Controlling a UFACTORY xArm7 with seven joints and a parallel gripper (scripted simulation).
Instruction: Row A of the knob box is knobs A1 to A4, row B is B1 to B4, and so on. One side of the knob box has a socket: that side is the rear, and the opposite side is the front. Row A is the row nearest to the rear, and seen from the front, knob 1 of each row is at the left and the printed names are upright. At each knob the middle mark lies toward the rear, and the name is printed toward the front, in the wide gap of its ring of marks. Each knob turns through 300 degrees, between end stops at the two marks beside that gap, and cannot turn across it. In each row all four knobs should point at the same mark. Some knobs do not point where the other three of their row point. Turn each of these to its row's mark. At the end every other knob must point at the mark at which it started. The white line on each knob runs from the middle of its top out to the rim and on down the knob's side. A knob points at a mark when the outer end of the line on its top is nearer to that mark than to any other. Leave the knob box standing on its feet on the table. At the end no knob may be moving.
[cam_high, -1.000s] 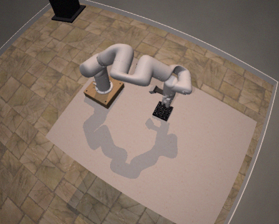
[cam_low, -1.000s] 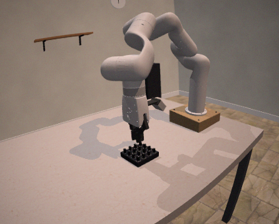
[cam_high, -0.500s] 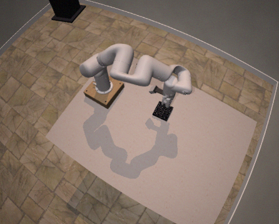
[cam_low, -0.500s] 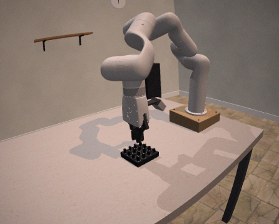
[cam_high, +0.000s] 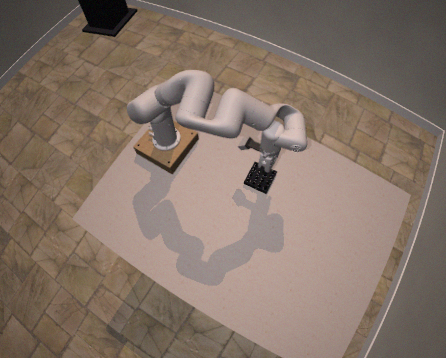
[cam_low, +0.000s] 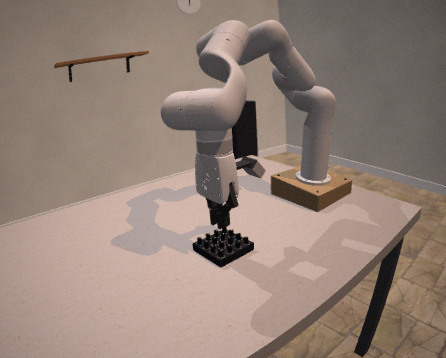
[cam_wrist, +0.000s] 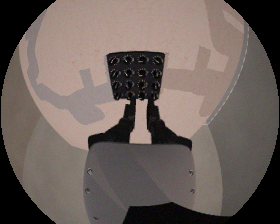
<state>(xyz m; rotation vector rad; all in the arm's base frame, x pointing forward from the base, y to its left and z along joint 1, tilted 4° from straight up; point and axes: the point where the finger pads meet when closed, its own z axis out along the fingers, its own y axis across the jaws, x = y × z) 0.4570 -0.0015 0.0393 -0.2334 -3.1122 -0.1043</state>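
Observation:
The black knob box (cam_high: 257, 188) (cam_low: 238, 257) (cam_wrist: 135, 53) lies flat on the table, with its knobs pointing up. In the wrist view its rows run level across the picture, and light rings of marks show around the knobs. The directions of the white lines are too small to read surely. My gripper (cam_low: 221, 226) (cam_wrist: 141, 103) is partly open, with a narrow gap and nothing seen between its fingers. Its tips point down just above the box's edge nearest the gripper in the wrist view, by the third knob (cam_wrist: 142, 95) from the left. In the top view the arm hides the fingertips.
The arm's wooden base block (cam_high: 167, 156) (cam_low: 311, 193) stands on the table (cam_high: 320, 240) (cam_low: 125, 300). A grey part on a dark bracket (cam_high: 253, 144) sticks out from the wrist on the base's side. A black stand (cam_high: 105, 17) is beyond the table.

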